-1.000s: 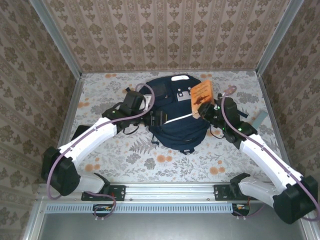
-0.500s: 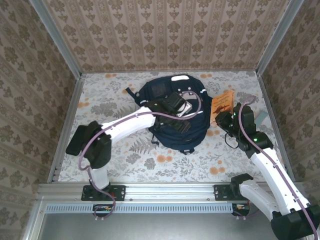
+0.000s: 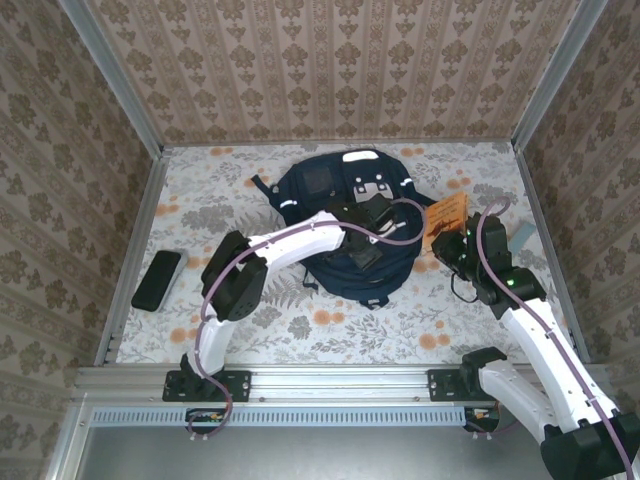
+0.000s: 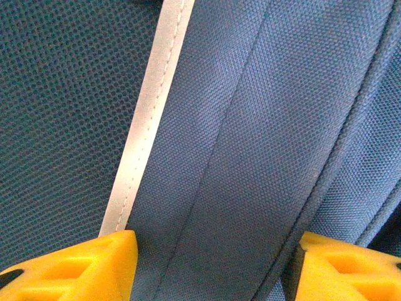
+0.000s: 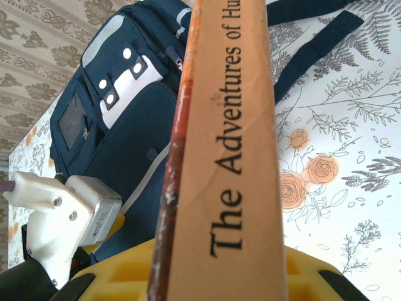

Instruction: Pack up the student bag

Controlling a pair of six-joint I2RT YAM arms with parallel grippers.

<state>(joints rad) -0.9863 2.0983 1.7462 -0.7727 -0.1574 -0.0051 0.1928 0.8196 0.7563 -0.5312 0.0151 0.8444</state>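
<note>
Navy backpack (image 3: 312, 190) lay flat on the table (image 3: 200, 215). Left gripper (image 4: 213, 269) straddled its fabric, jaws apart; a shallow pinch might slip off. Right gripper (image 3: 448, 240) clamped an orange book (image 3: 445, 212) just beside, risking a collision.

I was working in a robot test booth, not a real home. The walls (image 3: 330, 70) had brown flowery wallpaper, but bare metal posts (image 3: 110, 75) stood in the corners. The bench (image 3: 300, 325) had a flowery cover. A white left arm (image 3: 300, 238) and right arm (image 3: 545, 335) were bolted to a metal rail (image 3: 340, 382).
</note>
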